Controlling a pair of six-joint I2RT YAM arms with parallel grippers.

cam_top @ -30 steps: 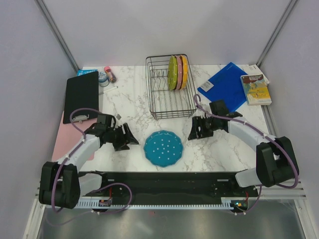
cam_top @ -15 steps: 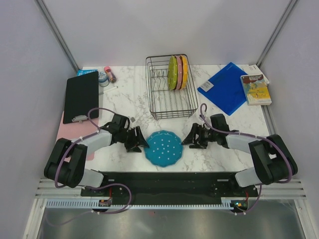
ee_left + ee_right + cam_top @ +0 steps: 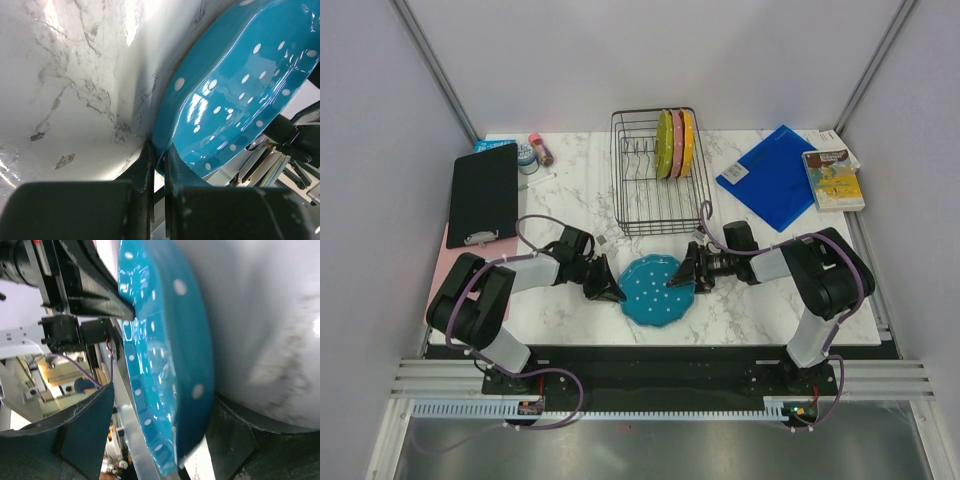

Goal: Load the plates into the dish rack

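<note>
A teal blue plate (image 3: 655, 291) with white dots lies on the marble table in front of the dish rack (image 3: 642, 210). My left gripper (image 3: 611, 291) is shut on the plate's left rim; in the left wrist view the fingers (image 3: 144, 167) pinch the teal plate (image 3: 235, 95) at its edge. My right gripper (image 3: 682, 276) is open, and the right rim of the teal plate (image 3: 165, 365) sits between its fingers (image 3: 85, 432). Three plates stand upright in the rack: lime green (image 3: 664, 146), pink (image 3: 677, 143) and orange-yellow (image 3: 689, 142).
A black clipboard (image 3: 483, 193) lies at the left over a pink mat (image 3: 447, 255). Small bottles (image 3: 534, 150) stand at the back left. A blue folder (image 3: 770, 176) and a book (image 3: 832, 178) lie at the back right.
Both arms moved inward to the teal plate. The left gripper closed on its left rim. The right gripper came to straddle its right rim, still open.
</note>
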